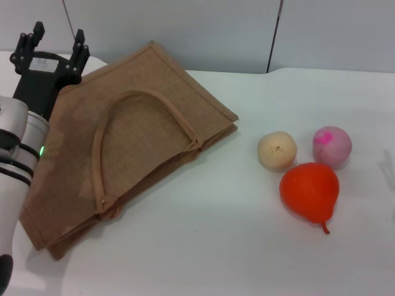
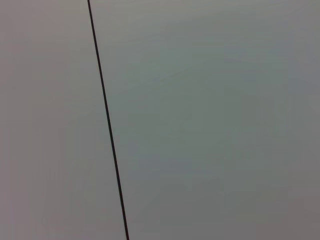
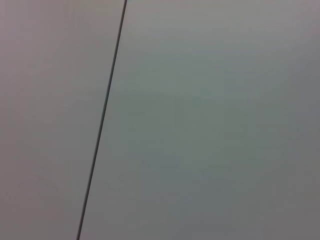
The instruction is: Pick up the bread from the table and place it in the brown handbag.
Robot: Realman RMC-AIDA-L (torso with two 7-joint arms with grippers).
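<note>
The brown handbag [image 1: 129, 145] lies flat on the white table [image 1: 216, 246] at the left, its looped strap handle on top. The striped bread loaf is out of view in every frame. My left gripper [image 1: 54, 48] is raised at the far left, just beyond the bag's back corner, with its fingers spread and pointing level at the wall, holding nothing. My right gripper is not in view. Both wrist views show only a plain grey wall with a dark seam.
A small round beige bun [image 1: 277, 150], a pink ball [image 1: 332, 147] and an orange pear [image 1: 310, 191] sit close together at the right of the table. A grey wall [image 1: 203, 31] stands behind the table.
</note>
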